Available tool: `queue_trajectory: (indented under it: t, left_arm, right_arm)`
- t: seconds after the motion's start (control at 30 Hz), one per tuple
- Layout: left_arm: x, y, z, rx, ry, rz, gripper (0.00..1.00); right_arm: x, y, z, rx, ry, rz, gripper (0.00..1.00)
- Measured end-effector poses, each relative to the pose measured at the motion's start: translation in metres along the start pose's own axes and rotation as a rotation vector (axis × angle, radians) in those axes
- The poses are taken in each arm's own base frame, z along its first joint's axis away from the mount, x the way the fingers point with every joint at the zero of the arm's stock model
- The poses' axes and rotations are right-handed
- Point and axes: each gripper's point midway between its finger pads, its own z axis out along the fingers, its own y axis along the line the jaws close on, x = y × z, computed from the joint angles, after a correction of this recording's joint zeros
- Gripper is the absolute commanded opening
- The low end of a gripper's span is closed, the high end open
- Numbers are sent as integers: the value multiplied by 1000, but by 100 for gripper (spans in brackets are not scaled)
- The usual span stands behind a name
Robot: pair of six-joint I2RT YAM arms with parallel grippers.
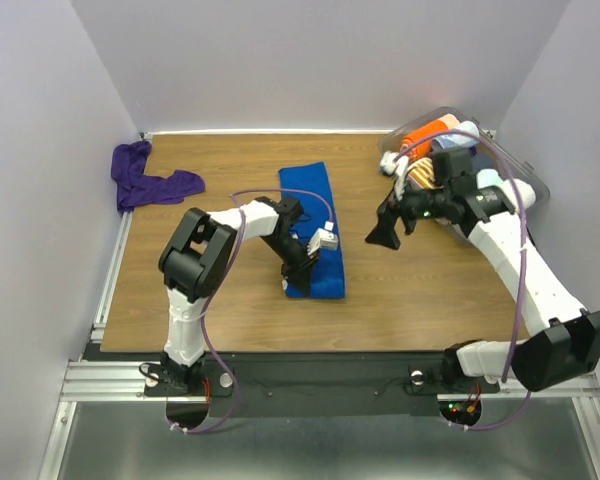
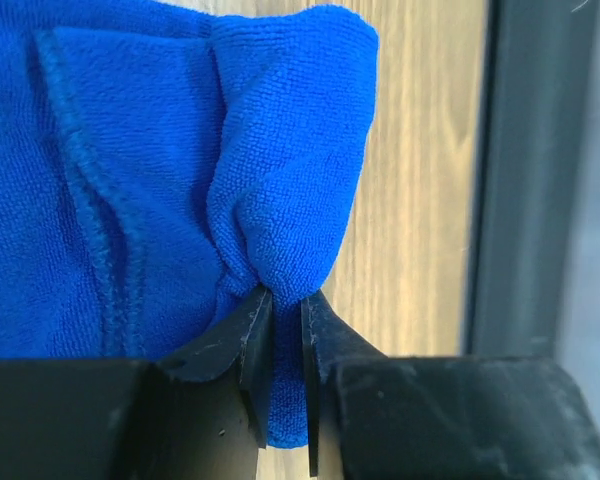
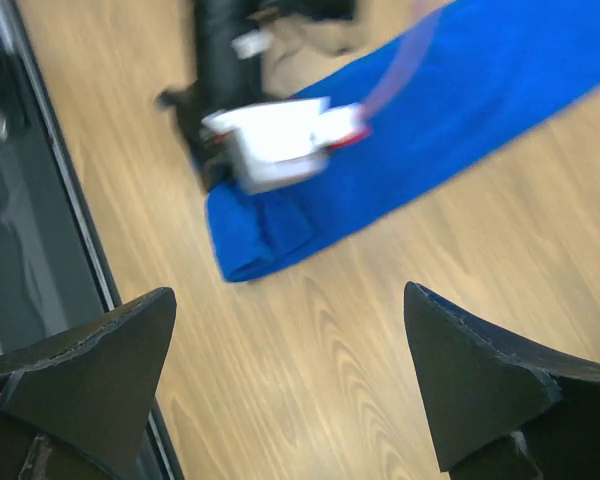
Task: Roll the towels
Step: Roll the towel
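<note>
The left end effector (image 2: 287, 310) pinches a bunched corner of the blue towel (image 2: 130, 200). Its two dark fingers (image 2: 230, 350) are nearly together, with a thin fold of cloth running down between them. Just above the fingertips the gathered fabric bulges into a rounded lump. The rest of the towel spreads up and to the left, with a stitched hem running through it. To the right of the end effector lies bare wooden bench (image 2: 420, 200), and beyond that a dark upright strip (image 2: 525, 180), blurred.
</note>
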Motion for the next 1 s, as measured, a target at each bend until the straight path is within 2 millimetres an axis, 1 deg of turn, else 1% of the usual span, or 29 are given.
queue_trajectory:
  t: [0.03,0.1,0.13,0.2,0.27,0.37,0.4,0.5,0.63,0.73,0.77,0.83,0.87,0.93,0.97,1.0]
  left_arm:
    - [-1,0,0,38,-14,-48,23]
    - [0,2,0,81,-34,-111,23]
    - [-1,1,-1,114,-52,-155,23]
    - [0,0,-1,151,-70,-204,23]
    - [1,-2,1,185,-79,-244,23]
    - [4,-10,5,243,-84,-313,23]
    - [6,-13,6,265,-82,-344,24]
    - [8,-17,8,293,-77,-389,25]
    - [8,-19,8,313,-66,-434,27]
    - [8,-19,8,314,-57,-445,27]
    - [7,-19,8,313,-55,-447,27]
    - [8,-19,8,315,-52,-453,27]
    - [7,-19,7,317,-51,-458,27]
    - [8,-18,6,318,-55,-465,28]
    - [8,-17,5,319,-56,-467,28]
    - [8,-17,5,319,-60,-468,29]
  right_arm:
    - [7,7,7,-1,30,-28,100]
    - [28,31,27,-47,108,-75,97]
    - [36,38,35,-57,136,-92,95]
    - [64,59,55,-98,225,-132,93]
    - [82,72,69,-115,290,-183,93]
    - [99,81,89,-113,341,-283,92]
    - [104,82,95,-101,353,-319,92]
    - [120,89,112,-84,385,-429,91]
    - [143,92,136,-79,433,-525,88]
    - [153,90,148,-75,455,-553,80]
    - [154,90,150,-74,457,-558,73]
    - [156,90,157,-74,455,-567,66]
    - [156,90,159,-75,451,-572,57]
    - [156,89,164,-73,441,-581,43]
    - [158,89,166,-73,437,-579,30]
    - [160,89,167,-77,439,-582,24]
